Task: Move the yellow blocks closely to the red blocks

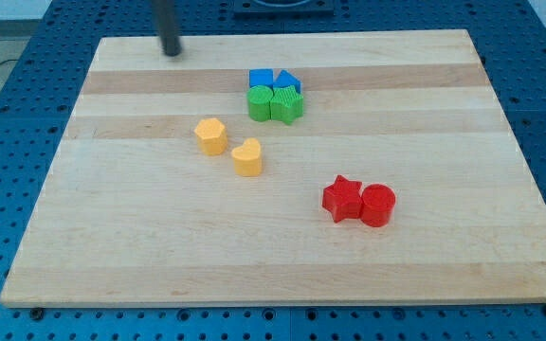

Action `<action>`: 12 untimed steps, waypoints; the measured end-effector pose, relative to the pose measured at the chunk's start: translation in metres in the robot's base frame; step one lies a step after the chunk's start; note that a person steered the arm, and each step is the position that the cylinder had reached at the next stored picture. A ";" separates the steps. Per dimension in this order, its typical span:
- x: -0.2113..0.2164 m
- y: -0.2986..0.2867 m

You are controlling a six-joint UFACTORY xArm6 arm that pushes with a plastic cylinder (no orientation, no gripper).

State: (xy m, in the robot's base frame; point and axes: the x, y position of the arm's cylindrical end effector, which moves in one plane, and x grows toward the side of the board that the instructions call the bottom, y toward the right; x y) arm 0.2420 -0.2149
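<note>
My tip point(172, 52) sits at the board's point(112, 246) 11 o'clock, apart from all blocks; it is a bare rod, with no hand to open or close; 2 yellow blocks, a hexagon point(211, 135) and a heart point(247, 156), lie centre-left; 2 red blocks, a star point(343, 198) touching a cylinder point(378, 204), at 4 o'clock; 2 blue blocks point(273, 79) and 2 green blocks point(275, 103) cluster at 12 o'clock.

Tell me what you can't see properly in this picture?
- Rod above my tip: cut off by the view's top edge.
- Blue blocks: lower parts hidden behind the green blocks.
- Yellow blocks, red blocks: far sides face away.
- Arm: out of view.
</note>
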 end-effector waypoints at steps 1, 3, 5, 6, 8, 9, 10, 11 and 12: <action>0.055 -0.045; 0.122 -0.043; 0.162 -0.008; 0.161 0.005; 0.146 0.020; 0.146 0.052; 0.149 0.085; 0.170 0.099; 0.195 0.116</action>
State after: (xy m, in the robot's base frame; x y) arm 0.4369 -0.0992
